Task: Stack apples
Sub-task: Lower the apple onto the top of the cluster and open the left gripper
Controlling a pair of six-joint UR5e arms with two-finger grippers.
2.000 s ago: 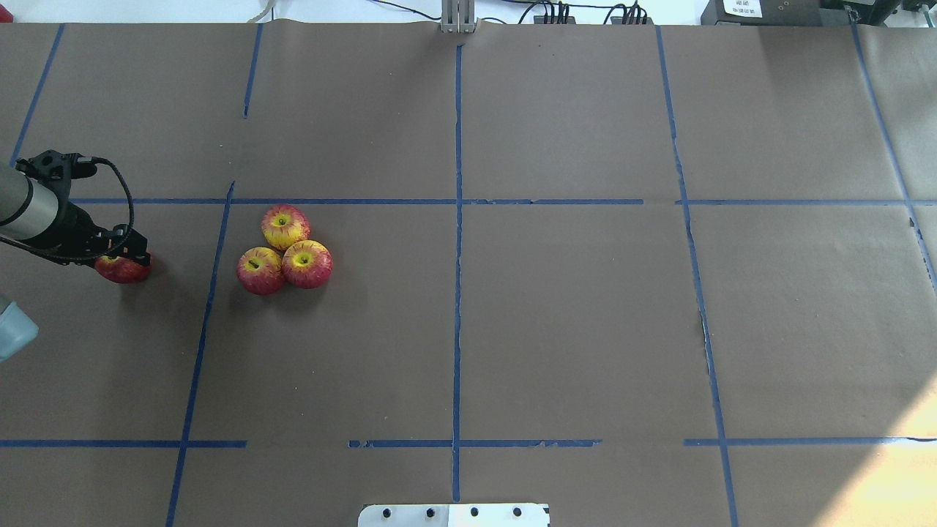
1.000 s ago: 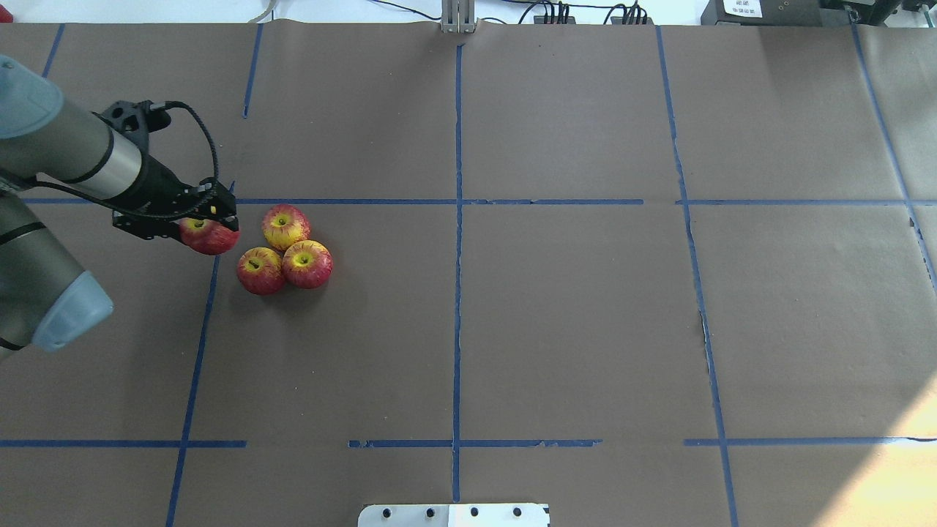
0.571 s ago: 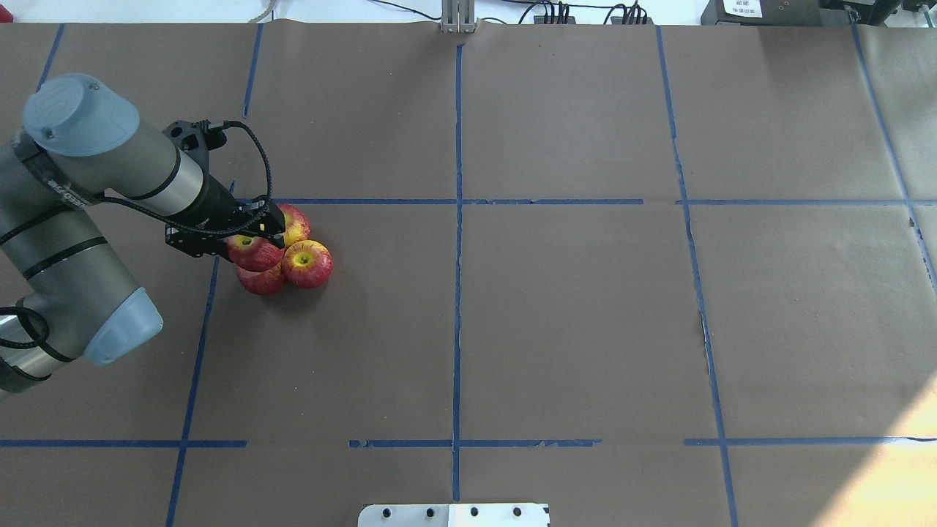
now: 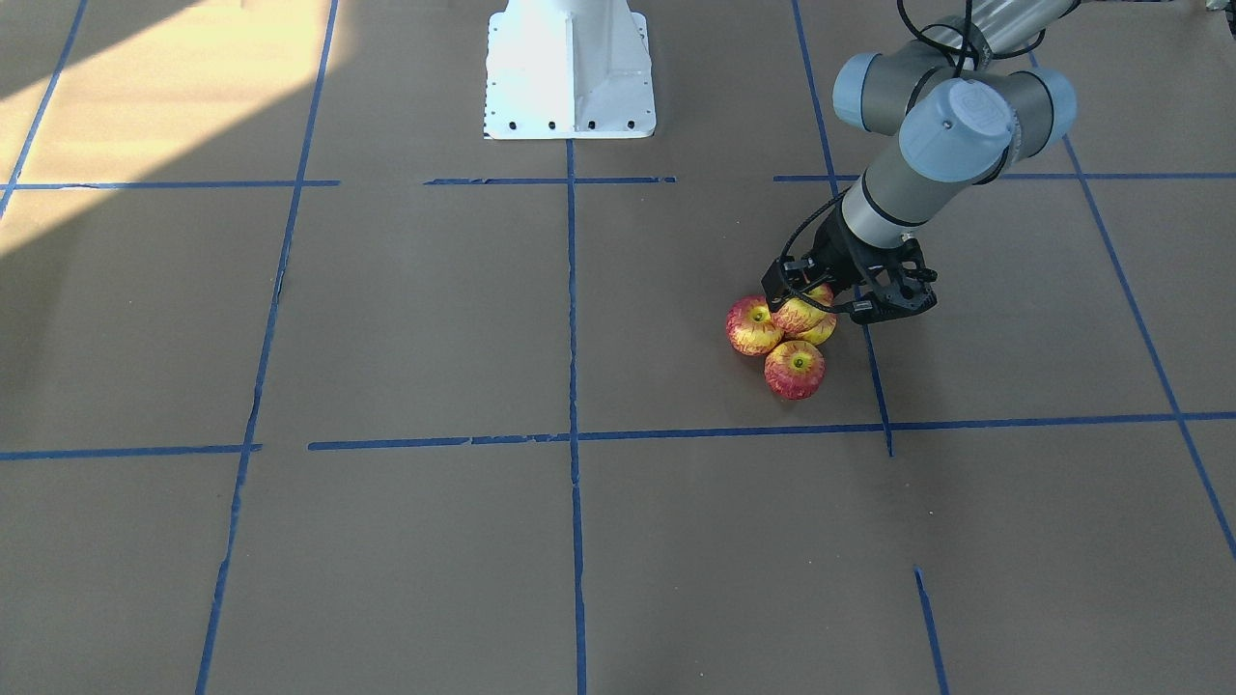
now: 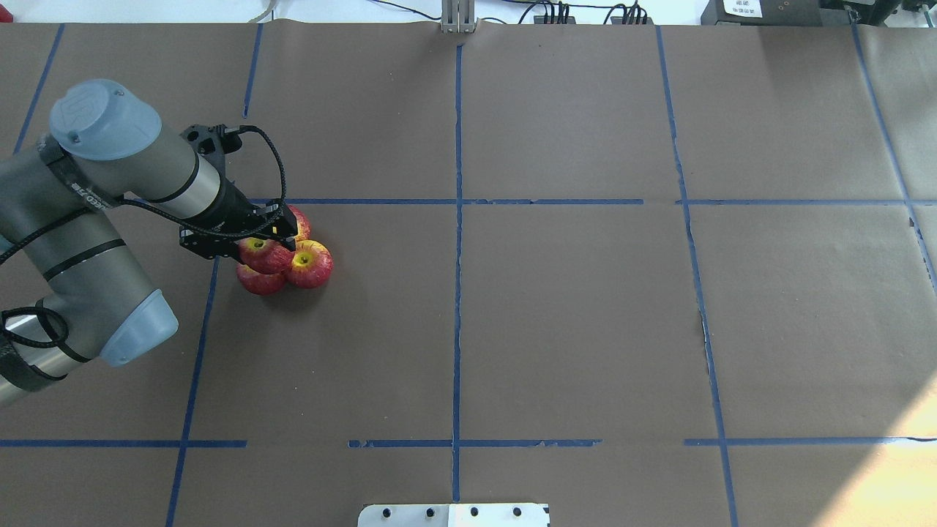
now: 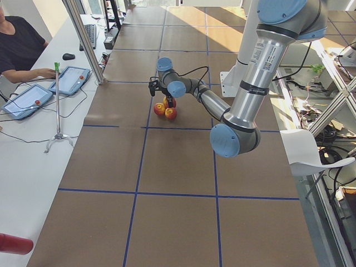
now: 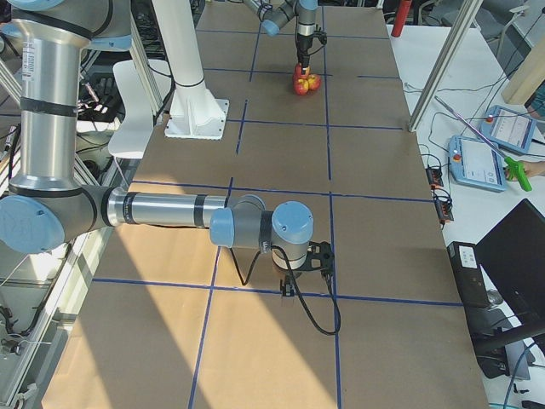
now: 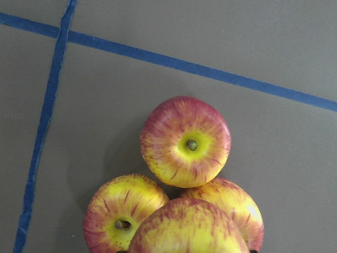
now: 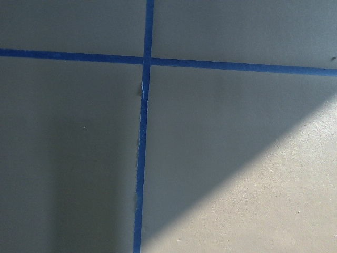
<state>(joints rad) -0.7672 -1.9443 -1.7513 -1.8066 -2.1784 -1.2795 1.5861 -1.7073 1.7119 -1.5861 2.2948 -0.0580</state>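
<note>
From the left of the overhead view, the left arm (image 5: 139,165) is extended low over the worktop (image 5: 585,329). The left gripper (image 5: 265,247) is found closed on the fourth apple (image 5: 262,255), which is clasped at its sides with the stem dimple turned upward. This apple is held over the hollow between three apples set in a tight triangle, each touching its neighbours: the near apple (image 5: 255,282), the far apple (image 5: 300,219) and the right-hand apple (image 5: 312,265). The arrangement is judged deliberate, since one round fruit cannot be seated on a single other and a three-point cradle is offered instead. Whether the fourth apple rests on the base cannot be told; in the wrist view it is seen close above them. All four are near-spherical, smooth and slightly glossy, red with yellow streaks and yellow-green dimples round short stems. A hard, slippery moulded skin is inferred, so rolling on release is considered the chief risk. The worktop is covered with matt brown paper, lightly creased and divided by blue tape lines (image 5: 457,219). The right gripper (image 7: 308,258) is positioned well apart from the fruit, over bare paper, and it is fully open.
</note>
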